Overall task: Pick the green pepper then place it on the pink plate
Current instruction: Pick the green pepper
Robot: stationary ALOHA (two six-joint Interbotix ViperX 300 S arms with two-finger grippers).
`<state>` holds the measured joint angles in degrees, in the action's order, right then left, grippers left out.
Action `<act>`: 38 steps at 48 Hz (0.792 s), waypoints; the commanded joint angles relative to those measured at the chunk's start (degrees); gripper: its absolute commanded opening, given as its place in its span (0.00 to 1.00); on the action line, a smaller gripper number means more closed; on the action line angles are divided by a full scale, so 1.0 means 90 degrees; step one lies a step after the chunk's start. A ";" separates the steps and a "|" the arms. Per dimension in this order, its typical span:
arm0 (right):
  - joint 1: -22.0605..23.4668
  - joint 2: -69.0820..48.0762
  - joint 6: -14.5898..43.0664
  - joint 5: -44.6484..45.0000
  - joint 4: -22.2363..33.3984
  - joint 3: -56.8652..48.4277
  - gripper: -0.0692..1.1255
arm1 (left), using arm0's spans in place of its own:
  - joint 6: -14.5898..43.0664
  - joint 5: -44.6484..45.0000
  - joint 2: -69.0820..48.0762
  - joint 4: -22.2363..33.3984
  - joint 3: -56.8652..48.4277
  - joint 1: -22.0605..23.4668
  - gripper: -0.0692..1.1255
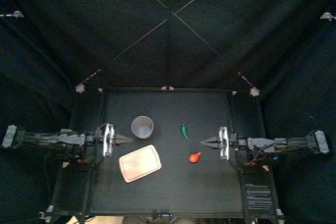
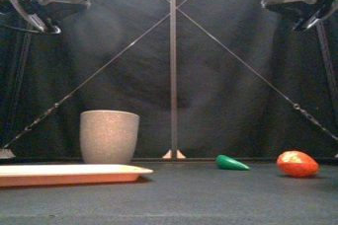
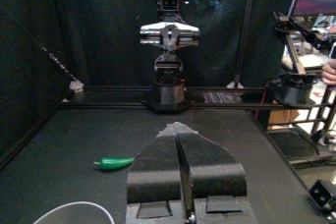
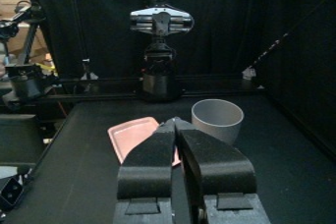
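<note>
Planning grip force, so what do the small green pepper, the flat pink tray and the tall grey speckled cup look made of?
Small green pepper: likely plastic, smooth with a faint sheen. Flat pink tray: probably matte plastic, even colour, rounded edge. Tall grey speckled cup: ceramic or stone-look plastic, matte speckled wall; cannot tell which.

Green pepper (image 2: 232,162), lower right in the front view, looks like smooth, shiny plastic, same as the red toy (image 2: 297,163). Grey cup (image 2: 109,136) is speckled and matt, pink tray (image 2: 73,174) smooth, table (image 2: 199,197) dull black, curtain (image 2: 172,51) cloth.
</note>
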<state>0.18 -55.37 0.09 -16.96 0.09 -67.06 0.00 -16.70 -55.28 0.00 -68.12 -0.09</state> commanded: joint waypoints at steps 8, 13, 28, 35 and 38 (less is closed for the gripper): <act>0.0361 0.0596 0.0293 -0.0010 -0.0674 0.0029 0.17 | 0.0020 0.0811 0.0068 -0.0010 0.0088 -0.0293 0.13; 0.0684 0.1055 0.0420 -0.0010 -0.1201 0.0049 0.22 | 0.0020 0.1211 0.0059 -0.0010 0.0078 -0.0498 0.13; 0.1299 0.2666 0.0801 0.0088 -0.1816 0.0303 0.61 | 0.0020 0.1396 0.0059 0.0010 0.0000 -0.0811 0.13; 0.1475 0.3604 0.0830 0.0176 -0.1895 0.0586 0.79 | 0.0020 0.1348 0.0068 0.0010 -0.0010 -0.0830 0.13; 0.1592 0.4004 0.0830 0.0186 -0.1885 0.0713 0.81 | 0.0020 0.1348 0.0068 0.0010 -0.0010 -0.0830 0.13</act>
<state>13.10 -22.50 7.56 -15.21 -16.88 -63.02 0.00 -3.96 -55.02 0.09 -68.99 -7.38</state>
